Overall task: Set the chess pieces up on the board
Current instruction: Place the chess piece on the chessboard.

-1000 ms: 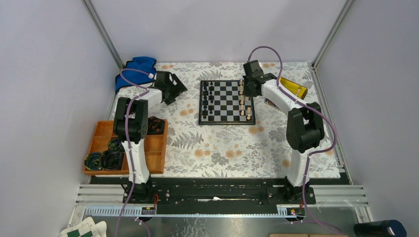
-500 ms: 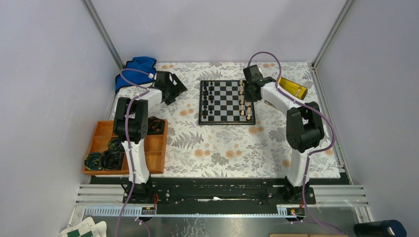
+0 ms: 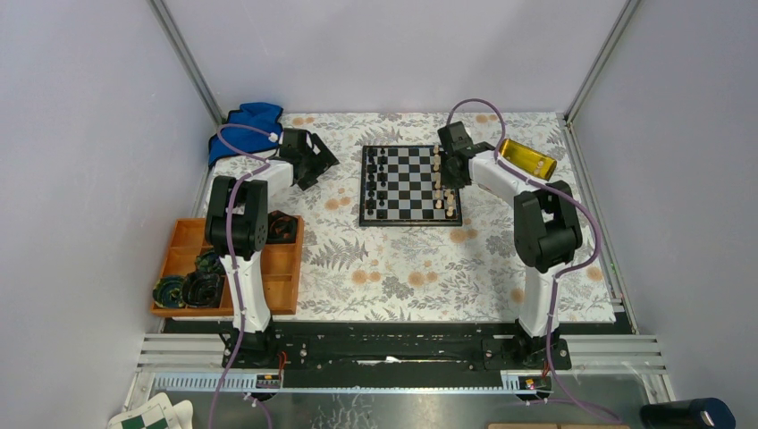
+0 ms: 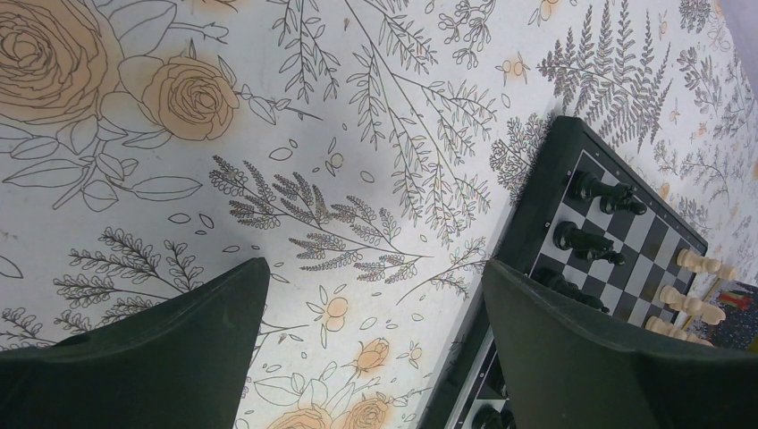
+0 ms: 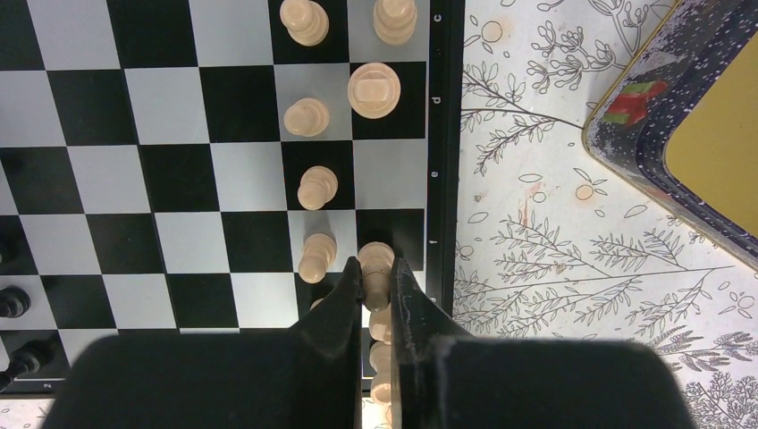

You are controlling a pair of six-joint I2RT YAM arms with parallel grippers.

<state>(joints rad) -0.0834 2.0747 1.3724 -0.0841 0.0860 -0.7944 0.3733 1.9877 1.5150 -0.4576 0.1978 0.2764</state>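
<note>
Pale-wood piece [image 5: 376, 261] stands upright, pinched in the right end effector [image 5: 376, 279] at the board's [image 5: 89, 170] 3 o'clock edge — its square lies straight below. The left end effector [image 4: 374, 268] hangs spread wide over the desk [image 4: 134, 179], off the board's 9 o'clock side.

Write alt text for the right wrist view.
The right claw is closed on a pale chess piece at the right edge of the checkered board. Other pale pieces stand in the two columns nearest that edge. A gold tin lies on the floral cloth beside the board.
</note>
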